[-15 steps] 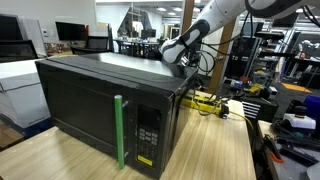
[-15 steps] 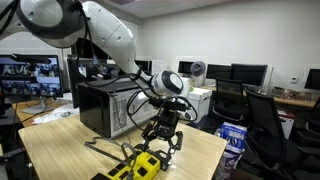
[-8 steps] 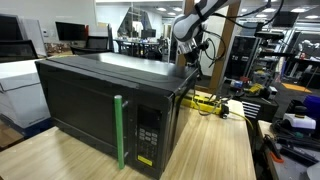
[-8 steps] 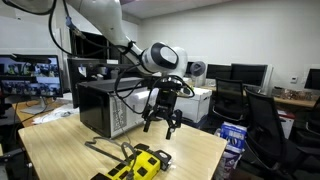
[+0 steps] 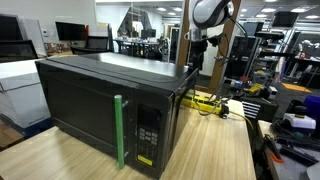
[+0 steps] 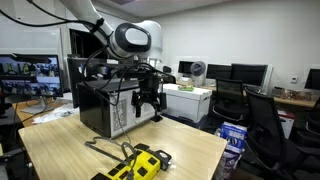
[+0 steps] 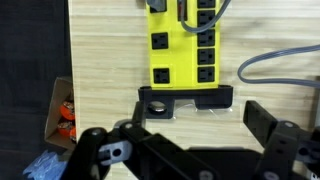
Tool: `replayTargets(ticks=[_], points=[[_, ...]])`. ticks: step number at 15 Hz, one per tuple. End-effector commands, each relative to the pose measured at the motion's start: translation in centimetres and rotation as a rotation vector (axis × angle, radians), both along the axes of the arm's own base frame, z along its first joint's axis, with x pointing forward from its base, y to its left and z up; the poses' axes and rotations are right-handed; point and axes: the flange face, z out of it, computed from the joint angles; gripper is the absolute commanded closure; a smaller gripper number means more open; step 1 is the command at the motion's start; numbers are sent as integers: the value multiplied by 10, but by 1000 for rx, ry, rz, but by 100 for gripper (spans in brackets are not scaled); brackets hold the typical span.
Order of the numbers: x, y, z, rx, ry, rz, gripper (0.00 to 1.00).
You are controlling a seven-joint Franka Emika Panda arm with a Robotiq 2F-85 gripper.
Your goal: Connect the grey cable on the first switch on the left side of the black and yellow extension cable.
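Note:
The black and yellow extension cable is a flat yellow power strip with black sockets lying on the wooden table (image 7: 100,60). It fills the top of the wrist view (image 7: 180,45) and shows in both exterior views (image 5: 205,100) (image 6: 140,165). A grey cable (image 7: 272,58) curves over the table from the right edge of the wrist view to just beside the strip's right side. I cannot tell whether its end is plugged in. My gripper (image 7: 190,120) hangs high above the strip, open and empty; it also shows in both exterior views (image 5: 205,38) (image 6: 147,100).
A big black microwave (image 5: 100,95) with a green handle (image 5: 119,130) stands on the table next to the strip, also seen in an exterior view (image 6: 100,105). A cardboard box (image 7: 60,112) sits below the table edge. Desks, monitors and an office chair (image 6: 262,115) stand around.
My arm has risen and pulled back from just above the power strip to well above the table. The gripper stays open and empty. The strip has not moved.

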Motion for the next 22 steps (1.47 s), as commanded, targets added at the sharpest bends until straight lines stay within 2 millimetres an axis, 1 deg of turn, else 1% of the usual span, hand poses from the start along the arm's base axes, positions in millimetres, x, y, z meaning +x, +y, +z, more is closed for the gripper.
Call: replayTargets(ticks=[1,4,7,8,11,12,13,15,18,20,21,22], points=[[-43,38,3,-32,-124,11,0],[-77,69,-8,-45,-186,34,0],[-124,109,-16,-20,-153,5,0],[-142,126,-15,9,-136,-2,0],[-183,163,-17,39,-105,44,0],[-156,159,1,45,-90,52,0],[-165,164,5,42,-78,52,0],[-164,166,20,49,-87,50,0],[-168,166,32,97,-124,36,0],[-164,170,43,112,-150,23,0],[-160,172,48,107,-138,38,0],[-150,176,55,93,-125,39,0]])
